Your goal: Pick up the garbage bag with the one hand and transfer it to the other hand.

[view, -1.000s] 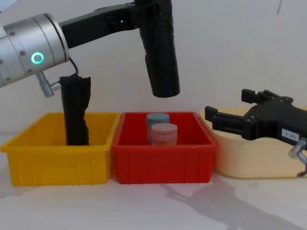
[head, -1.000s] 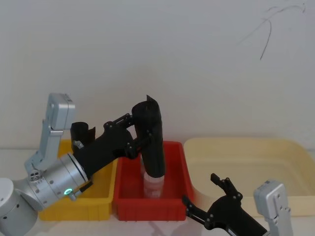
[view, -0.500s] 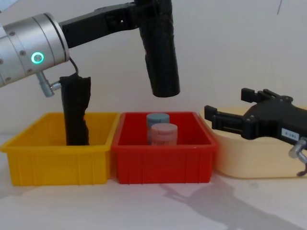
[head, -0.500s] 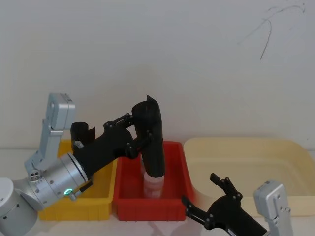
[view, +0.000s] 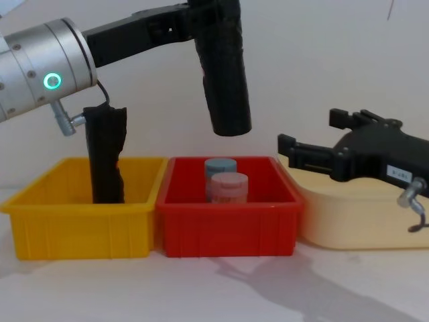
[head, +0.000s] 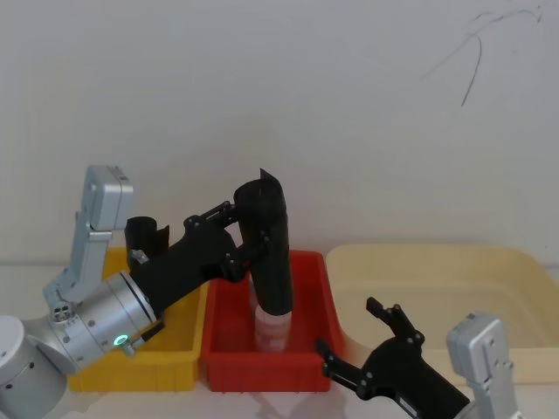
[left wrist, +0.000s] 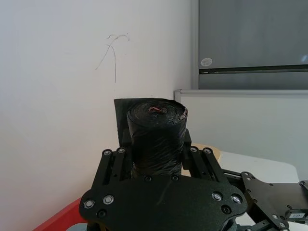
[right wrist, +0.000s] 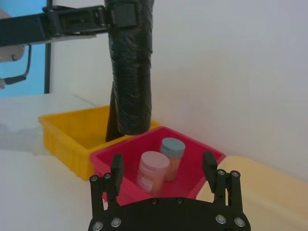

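The garbage bag [view: 224,74], a smooth black roll, hangs nearly upright in the air above the red bin [view: 228,225]. My left gripper [view: 201,17], on the arm with the green ring, is shut on its upper part; the left wrist view shows the garbage bag's [left wrist: 156,139] top end between the fingers. My right gripper [view: 307,131], with a small white label, stands open to the right of the bag, about level with its lower end and apart from it. In the right wrist view the garbage bag [right wrist: 131,72] hangs ahead of the open right gripper [right wrist: 162,161].
The red bin holds two jars, one blue-lidded [view: 220,166] and one pink [view: 229,188], right under the bag. A yellow bin [view: 80,231] on the left holds a ragged black roll [view: 106,154]. A cream tub [view: 355,221] sits on the right below my right gripper.
My right gripper has risen and shifted left, closer to the bag's lower end. The left arm and the bag have stayed put.
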